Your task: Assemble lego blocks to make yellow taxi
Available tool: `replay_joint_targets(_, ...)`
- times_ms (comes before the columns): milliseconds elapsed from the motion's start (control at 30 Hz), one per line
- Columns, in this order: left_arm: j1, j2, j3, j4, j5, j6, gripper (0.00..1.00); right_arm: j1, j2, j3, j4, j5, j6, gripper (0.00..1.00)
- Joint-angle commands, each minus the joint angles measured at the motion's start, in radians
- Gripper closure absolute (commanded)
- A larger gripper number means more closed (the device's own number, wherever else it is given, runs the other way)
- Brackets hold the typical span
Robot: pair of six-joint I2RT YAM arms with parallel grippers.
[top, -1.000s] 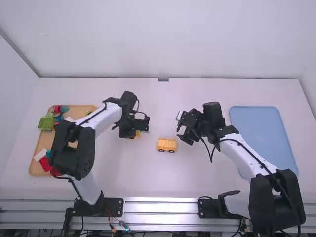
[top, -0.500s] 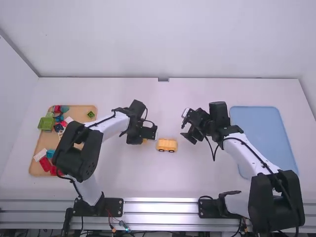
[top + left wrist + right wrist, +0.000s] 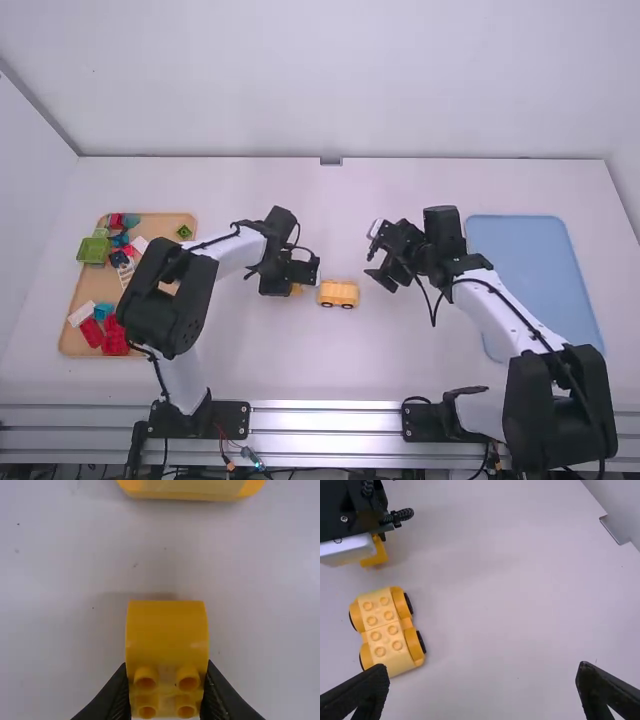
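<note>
"One yellow wheeled base (image 3: 338,294) nearest?"

"Yes, studs up on the white table (image 3: 250,350). Just beside it, the left gripper (image 3: 303,271) pinches a yellow block (image 3: 166,635)."

"And the right gripper (image 3: 369,254)?"

"Fingers wide apart, near the base. Farther, a small green block (image 3: 184,232) sits on the tan tray (image 3: 165,222)."

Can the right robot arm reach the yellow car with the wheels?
Probably yes: the right gripper is open, and I see nothing between it and the yellow car. The left gripper, holding a yellow block close by, might crowd it a little.
</note>
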Motion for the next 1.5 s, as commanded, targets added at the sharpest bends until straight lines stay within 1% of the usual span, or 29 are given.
replay_joint_targets(0,0.005,0.013,-0.003,-0.006,0.024,-0.027,0.71,-0.002,-0.011,0.019,-0.001,-0.012,0.005,0.01)
replay_joint_targets(33,0.005,0.013,-0.003,-0.004,0.022,-0.027,0.56,-0.002,-0.011,0.019,-0.001,-0.012,0.006,0.01)
replay_joint_targets(67,0.005,0.013,-0.003,-0.005,0.023,-0.027,0.27,-0.001,-0.011,0.019,0.000,-0.012,0.005,0.01)
replay_joint_targets(100,0.005,0.013,-0.003,-0.005,0.021,-0.026,0.01,0.002,-0.011,0.019,-0.001,-0.012,0.005,0.01)
replay_joint_targets(200,0.005,0.011,-0.002,0.003,0.023,-0.006,0.01,-0.002,-0.011,0.019,-0.001,-0.012,0.006,0.01)
replay_joint_targets(267,0.010,0.008,0.002,0.003,0.059,0.014,0.01,-0.002,-0.011,0.019,-0.001,-0.012,0.005,0.01)
replay_joint_targets(333,0.030,0.007,0.005,-0.004,0.109,0.061,0.01,-0.002,-0.011,0.019,-0.001,-0.012,0.005,0.01)
replay_joint_targets(400,0.072,0.007,0.002,-0.004,0.213,0.141,0.01,-0.002,-0.011,0.019,-0.001,-0.012,0.005,0.01)
replay_joint_targets(433,0.080,0.008,0.001,-0.004,0.233,0.152,0.01,-0.002,-0.011,0.019,-0.002,-0.012,0.005,0.01)
replay_joint_targets(533,0.178,0.008,-0.019,0.000,0.463,0.275,0.01,-0.002,-0.011,0.019,-0.004,-0.013,0.005,0.01)
replay_joint_targets(600,0.230,0.008,-0.038,0.013,0.576,0.327,0.01,-0.001,-0.011,0.019,-0.004,-0.012,0.005,0.01)
replay_joint_targets(667,0.311,0.017,-0.085,0.077,0.772,0.359,0.01,0.004,-0.011,0.019,-0.004,-0.013,0.005,0.01)
replay_joint_targets(700,0.315,0.018,-0.089,0.082,0.783,0.359,0.01,0.005,-0.011,0.019,-0.003,-0.013,0.005,0.01)
replay_joint_targets(767,0.355,0.045,-0.146,0.178,0.894,0.354,0.01,0.011,-0.011,0.019,0.000,-0.013,0.005,0.01)
replay_joint_targets(800,0.357,0.047,-0.150,0.183,0.898,0.354,0.01,0.012,-0.011,0.019,0.001,-0.013,0.004,0.01)
replay_joint_targets(867,0.367,0.072,-0.193,0.263,0.938,0.328,0.01,0.022,-0.011,0.019,-0.002,-0.012,-0.023,0.01)
replay_joint_targets(1000,0.359,0.111,-0.221,0.373,0.946,0.240,0.01,0.035,-0.011,0.019,-0.001,-0.012,-0.026,0.01)
replay_joint_targets(1133,0.366,0.124,-0.235,0.403,0.960,0.227,0.00,0.031,-0.011,0.019,-0.001,-0.012,-0.025,0.01)
replay_joint_targets(1200,0.368,0.124,-0.244,0.410,0.968,0.227,0.04,0.031,-0.011,0.019,-0.001,-0.012,-0.025,0.01)
replay_joint_targets(1233,0.366,0.124,-0.248,0.419,0.966,0.227,0.07,0.031,-0.011,0.019,-0.001,-0.012,-0.025,0.01)
replay_joint_targets(1267,0.362,0.124,-0.261,0.439,0.955,0.223,0.12,0.031,-0.011,0.019,-0.001,-0.012,-0.025,0.01)
replay_joint_targets(1300,0.360,0.124,-0.269,0.448,0.944,0.219,0.14,0.031,-0.011,0.019,-0.001,-0.012,-0.025,0.01)
replay_joint_targets(1467,0.368,0.124,-0.294,0.490,0.939,0.198,0.15,0.033,-0.011,0.019,-0.002,-0.013,-0.025,0.01)
